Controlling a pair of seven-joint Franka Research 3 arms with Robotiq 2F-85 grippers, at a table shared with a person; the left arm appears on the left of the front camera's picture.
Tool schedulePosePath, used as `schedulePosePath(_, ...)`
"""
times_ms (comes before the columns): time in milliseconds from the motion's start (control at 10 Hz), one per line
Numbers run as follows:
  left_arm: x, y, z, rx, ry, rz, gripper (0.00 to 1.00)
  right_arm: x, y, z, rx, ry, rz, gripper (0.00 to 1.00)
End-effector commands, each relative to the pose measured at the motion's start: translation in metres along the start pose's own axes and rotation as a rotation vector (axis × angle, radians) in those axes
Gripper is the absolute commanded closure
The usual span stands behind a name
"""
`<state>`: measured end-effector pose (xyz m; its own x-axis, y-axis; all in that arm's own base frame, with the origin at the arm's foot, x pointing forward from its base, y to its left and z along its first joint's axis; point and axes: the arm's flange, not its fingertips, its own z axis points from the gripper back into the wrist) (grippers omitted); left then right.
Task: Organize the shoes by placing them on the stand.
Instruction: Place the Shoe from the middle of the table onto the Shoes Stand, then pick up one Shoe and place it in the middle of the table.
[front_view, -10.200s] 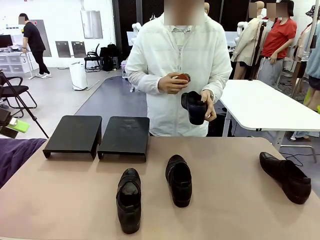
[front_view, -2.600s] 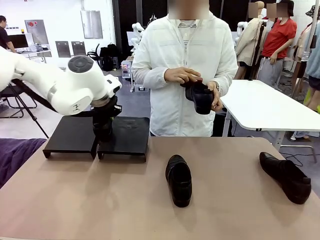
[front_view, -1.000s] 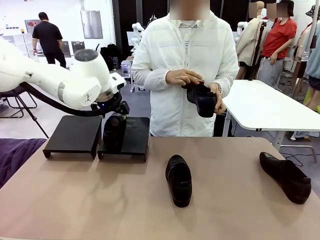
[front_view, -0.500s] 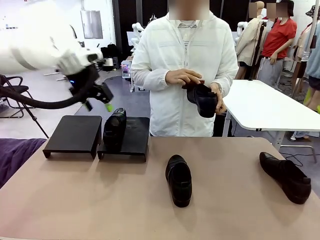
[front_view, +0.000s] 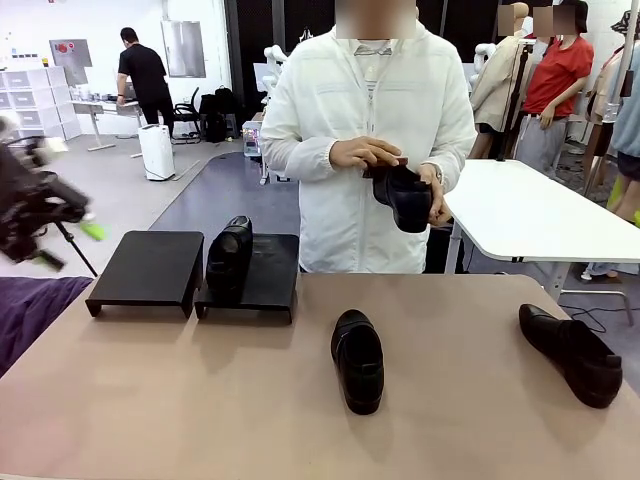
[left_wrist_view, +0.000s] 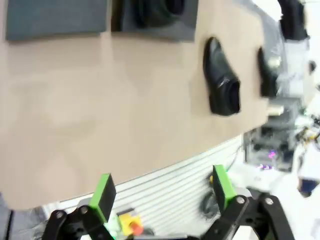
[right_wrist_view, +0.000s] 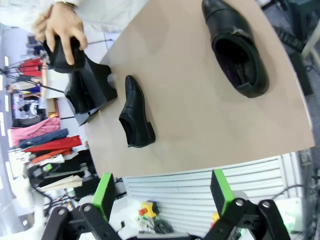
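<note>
One black shoe (front_view: 229, 257) rests on the right-hand black stand (front_view: 268, 270), toe toward me; from my right wrist it (right_wrist_view: 76, 91) shows dark against that stand (right_wrist_view: 100, 82). A second shoe (front_view: 358, 360) (left_wrist_view: 222, 82) (right_wrist_view: 135, 113) lies mid-table. A third shoe (front_view: 572, 352) (right_wrist_view: 237, 47) lies at the table's right end. The person holds another shoe (front_view: 404, 195) (right_wrist_view: 61, 54) in one hand and a brush against it in the other, at chest height. My left gripper (front_view: 70, 246) is a blur at the far left, off the table, and stands open (left_wrist_view: 162, 192). My right gripper (right_wrist_view: 162, 191) hangs open above the table's near edge.
The left-hand black stand (front_view: 148, 268) (left_wrist_view: 55, 17) is bare. A purple cloth (front_view: 30, 310) lies beside the table's left edge. The person stands at the far edge behind the stands. A white table (front_view: 530, 215) is behind on the right.
My left arm has pulled back from the right-hand stand, up and then out to the far left, open and with nothing in it. The shoe stays on the stand.
</note>
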<state>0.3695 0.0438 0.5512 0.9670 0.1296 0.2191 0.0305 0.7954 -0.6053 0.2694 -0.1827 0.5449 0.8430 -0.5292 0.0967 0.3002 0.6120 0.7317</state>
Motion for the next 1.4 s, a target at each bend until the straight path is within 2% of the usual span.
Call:
schedulePosePath(0,-0.064,0.026,0.024,-0.041,-0.243,0.056,0.00,0.001,0.000,0.002,0.014,-0.002,0.023,0.00)
schedulePosePath(100,-0.063,0.046,0.026,-0.051,-0.227,0.017,0.00,0.001,0.000,0.002,0.014,-0.002,0.023,0.00)
schedulePosePath(200,-0.044,0.053,0.013,0.005,-0.208,0.023,0.00,0.001,0.000,0.002,0.014,-0.002,0.023,0.00)
schedulePosePath(300,-0.063,0.042,0.031,-0.059,-0.194,0.078,0.00,0.001,0.000,0.002,0.014,-0.002,0.023,0.00)
schedulePosePath(1300,-0.063,0.042,0.031,-0.059,-0.194,0.078,0.00,0.000,0.000,0.000,0.000,0.000,0.000,0.00)
